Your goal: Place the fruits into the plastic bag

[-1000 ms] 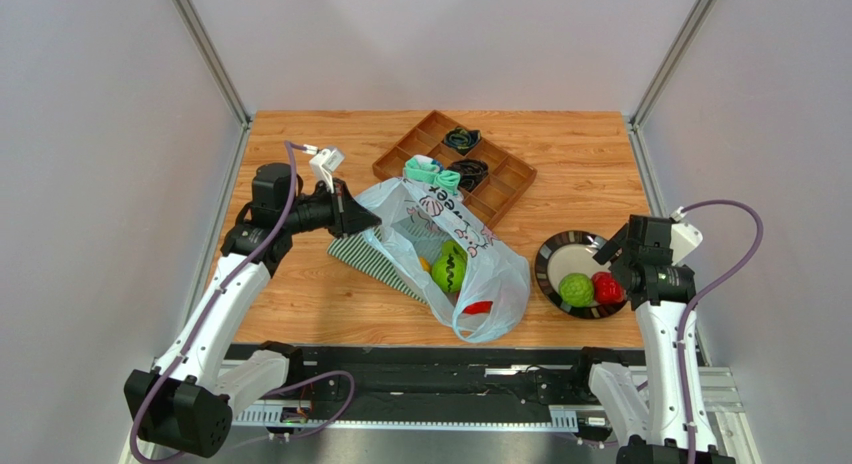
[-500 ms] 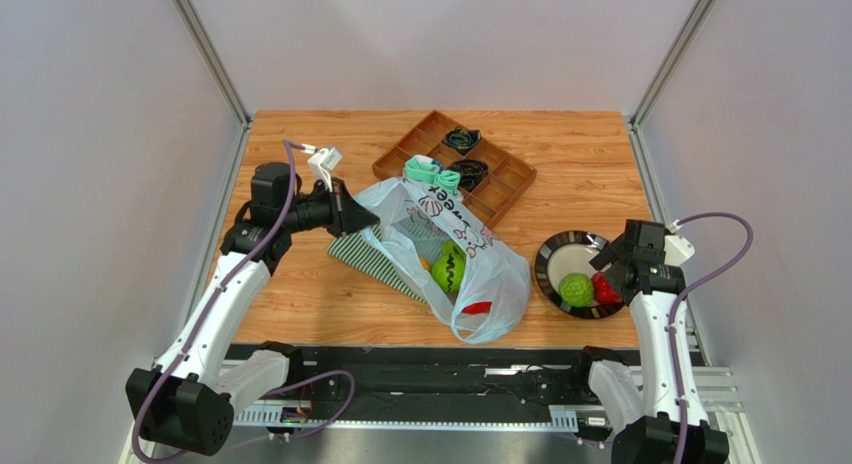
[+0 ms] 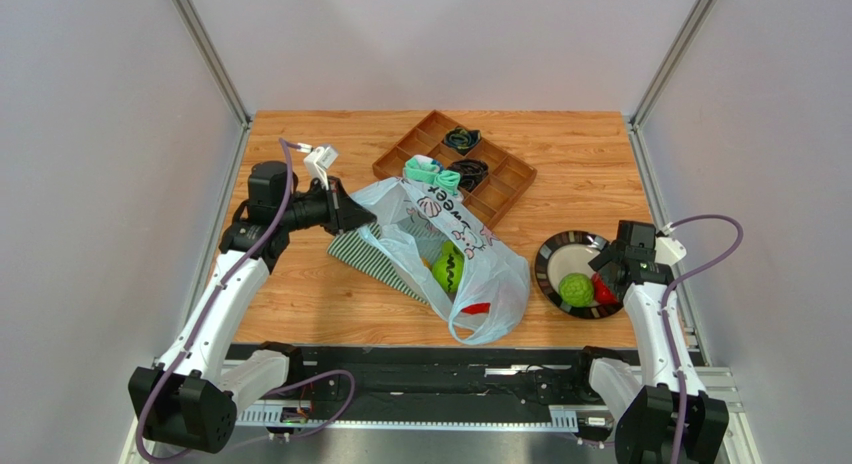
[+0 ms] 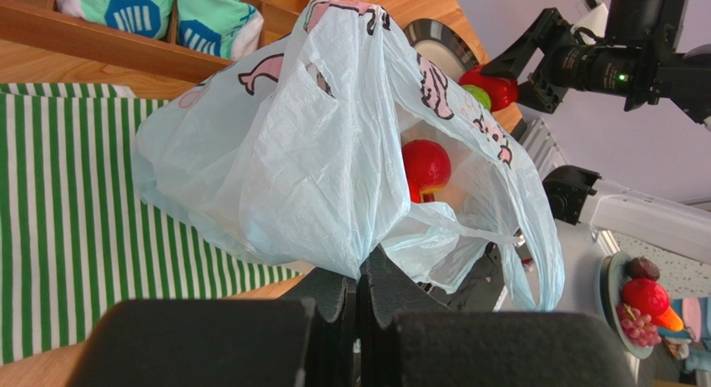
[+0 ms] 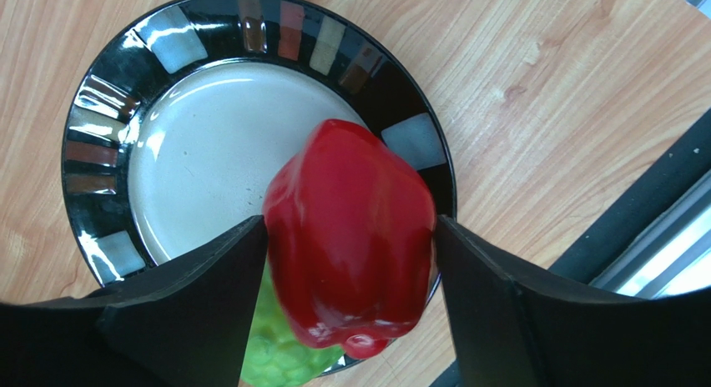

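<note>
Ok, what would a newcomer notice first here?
The pale-blue plastic bag mid-table, pinched up by the left gripper, with a green fruit showing inside. At the right, the right gripper is closing around a red fruit on the dark-rimmed plate.

wood table (image 3: 300, 294), bag (image 3: 505, 279), cloth (image 3: 352, 252), tray (image 3: 505, 180), plate (image 3: 565, 254)

The red fruit (image 5: 350, 237) is beside the green bumpy fruit (image 5: 279, 358); my right fingers (image 5: 167, 320) cover the plate's (image 5: 100, 112) near rim.
</note>
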Available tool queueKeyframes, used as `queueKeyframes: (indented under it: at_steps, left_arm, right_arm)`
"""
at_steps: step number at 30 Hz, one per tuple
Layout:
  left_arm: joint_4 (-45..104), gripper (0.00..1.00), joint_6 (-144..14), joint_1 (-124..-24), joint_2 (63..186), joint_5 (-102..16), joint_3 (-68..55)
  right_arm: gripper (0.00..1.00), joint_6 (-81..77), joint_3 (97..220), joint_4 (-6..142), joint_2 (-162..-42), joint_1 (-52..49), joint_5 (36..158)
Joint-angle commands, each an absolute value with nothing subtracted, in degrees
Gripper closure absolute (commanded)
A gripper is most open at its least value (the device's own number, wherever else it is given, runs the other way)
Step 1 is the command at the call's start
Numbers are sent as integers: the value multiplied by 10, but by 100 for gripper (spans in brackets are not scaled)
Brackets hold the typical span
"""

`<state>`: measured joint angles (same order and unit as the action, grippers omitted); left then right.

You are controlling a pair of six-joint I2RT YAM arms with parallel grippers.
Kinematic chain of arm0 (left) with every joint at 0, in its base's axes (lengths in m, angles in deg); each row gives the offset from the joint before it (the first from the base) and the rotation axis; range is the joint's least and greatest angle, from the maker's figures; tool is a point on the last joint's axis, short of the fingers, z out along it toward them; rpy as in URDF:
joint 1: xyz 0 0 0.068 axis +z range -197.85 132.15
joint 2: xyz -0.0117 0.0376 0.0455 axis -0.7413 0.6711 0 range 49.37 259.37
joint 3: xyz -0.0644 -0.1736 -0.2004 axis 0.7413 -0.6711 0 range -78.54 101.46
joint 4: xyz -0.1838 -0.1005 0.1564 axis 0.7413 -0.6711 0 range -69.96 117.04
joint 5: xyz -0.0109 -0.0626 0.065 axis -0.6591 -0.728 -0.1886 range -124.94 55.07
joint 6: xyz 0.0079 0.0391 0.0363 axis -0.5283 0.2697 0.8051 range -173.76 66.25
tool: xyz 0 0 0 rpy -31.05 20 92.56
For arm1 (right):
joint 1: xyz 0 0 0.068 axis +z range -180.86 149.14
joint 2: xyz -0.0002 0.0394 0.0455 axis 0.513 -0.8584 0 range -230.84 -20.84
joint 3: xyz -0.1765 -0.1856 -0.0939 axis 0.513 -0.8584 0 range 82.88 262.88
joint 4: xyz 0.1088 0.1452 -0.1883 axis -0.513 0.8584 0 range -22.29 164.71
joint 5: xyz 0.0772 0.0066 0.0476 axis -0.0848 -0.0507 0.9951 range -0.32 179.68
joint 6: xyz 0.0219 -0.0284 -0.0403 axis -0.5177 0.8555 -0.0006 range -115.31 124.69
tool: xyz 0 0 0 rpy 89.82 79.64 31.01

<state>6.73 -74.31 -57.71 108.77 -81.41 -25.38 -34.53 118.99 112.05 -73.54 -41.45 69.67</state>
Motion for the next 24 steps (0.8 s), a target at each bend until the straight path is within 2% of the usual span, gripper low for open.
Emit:
queueKeyframes:
  at_steps: [1,10,16,20,24]
  left_arm:
    - [92,100,-748,-571,1089,-830,-254]
    - [93,100,-748,-567,1091,-832,-254]
    - [94,100,-750,-565,1091,-834,-255]
    - [96,100,-752,-564,1092,-837,-255]
    - [98,100,-754,-563,1092,-839,-255]
  right_arm:
    - [28,-351,1185,1056,-750,-418,687]
    - [48,-342,1201,1051,-743,-417,716]
    - [54,-326,1250,1102,-702,-417,690]
    - [62,-304,1280,1102,-646,-417,709]
    - [64,-282,1297,1101,-631,-417,725]
